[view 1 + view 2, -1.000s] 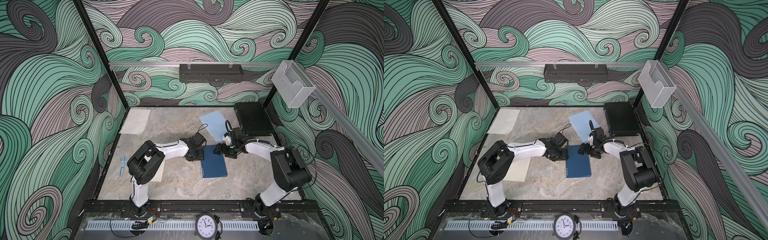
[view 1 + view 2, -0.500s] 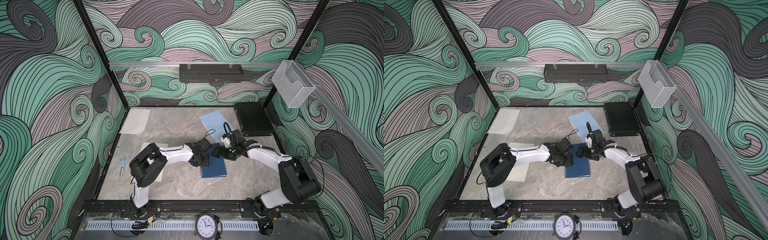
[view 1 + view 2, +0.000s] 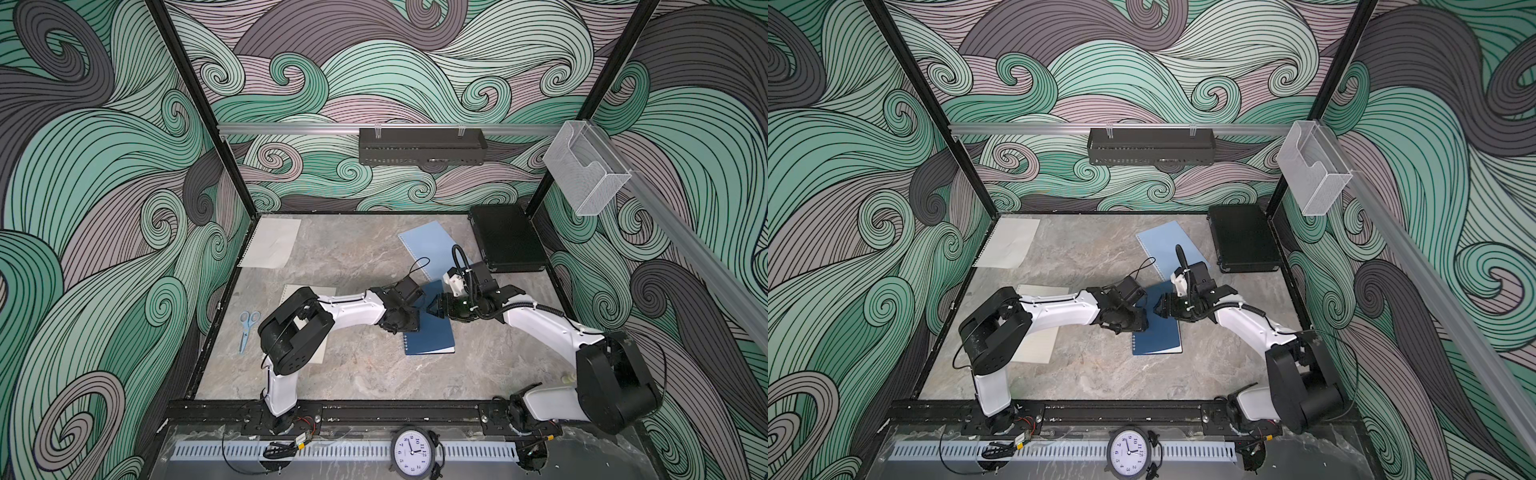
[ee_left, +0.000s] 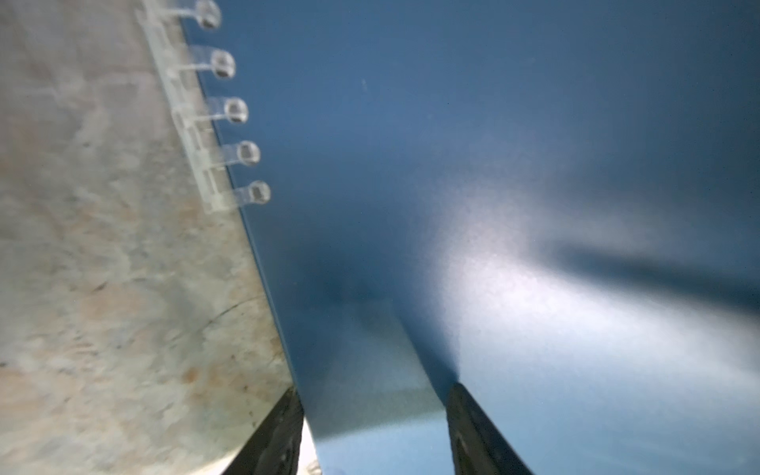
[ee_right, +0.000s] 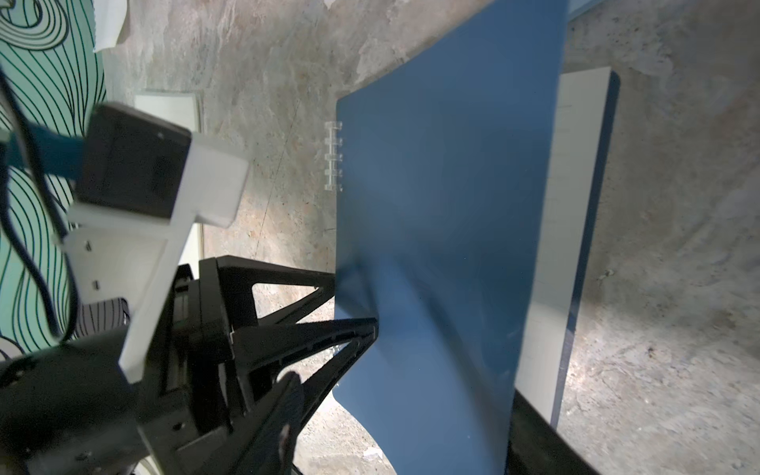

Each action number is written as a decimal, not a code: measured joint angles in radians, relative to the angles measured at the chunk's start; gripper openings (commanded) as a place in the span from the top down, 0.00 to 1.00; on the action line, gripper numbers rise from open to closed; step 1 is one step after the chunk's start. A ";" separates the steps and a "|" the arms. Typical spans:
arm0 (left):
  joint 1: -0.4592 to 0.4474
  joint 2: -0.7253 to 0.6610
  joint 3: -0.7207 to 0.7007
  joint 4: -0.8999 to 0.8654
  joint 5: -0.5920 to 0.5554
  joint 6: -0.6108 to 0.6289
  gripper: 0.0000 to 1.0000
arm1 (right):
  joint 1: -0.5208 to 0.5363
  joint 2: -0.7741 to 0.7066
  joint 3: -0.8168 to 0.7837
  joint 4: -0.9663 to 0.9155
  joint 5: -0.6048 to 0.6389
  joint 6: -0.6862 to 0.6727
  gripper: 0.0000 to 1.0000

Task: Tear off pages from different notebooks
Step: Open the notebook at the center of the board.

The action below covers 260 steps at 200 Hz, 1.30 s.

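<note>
Navy notebook (image 3: 434,338) lies mid-table (image 3: 353,374), cover (image 5: 452,205) raised off the white pages. Left gripper (image 3: 410,324): jaws apart, down on its bound edge, holding nothing. Right gripper (image 3: 433,309): jaws apart, straddling the raised cover.

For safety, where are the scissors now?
In a top view, the scissors lie flat on the table, near its left edge, just left of the left arm's elbow.

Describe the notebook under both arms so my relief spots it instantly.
On the marble table, find the black case in the far right corner. Two blue notebooks lie toward the middle from it; take the dark navy notebook, closer to the robot. It is smaller and far darker than the light blue notebook beside the case.
</note>
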 measured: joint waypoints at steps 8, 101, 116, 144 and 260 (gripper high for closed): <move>0.000 0.000 -0.003 0.011 0.005 -0.001 0.45 | 0.000 -0.007 -0.002 -0.001 -0.005 0.006 0.47; 0.066 -0.121 -0.140 0.068 0.044 -0.001 0.43 | 0.029 -0.098 -0.003 0.020 -0.065 0.035 0.27; 0.093 -0.171 -0.158 0.053 0.035 0.003 0.43 | 0.048 -0.101 -0.003 0.032 -0.072 0.044 0.24; 0.136 -0.255 -0.178 0.010 -0.002 0.019 0.42 | 0.099 -0.101 0.001 0.058 -0.072 0.066 0.19; 0.179 -0.310 -0.217 -0.131 -0.109 0.045 0.42 | 0.336 0.076 0.191 0.145 -0.050 0.093 0.12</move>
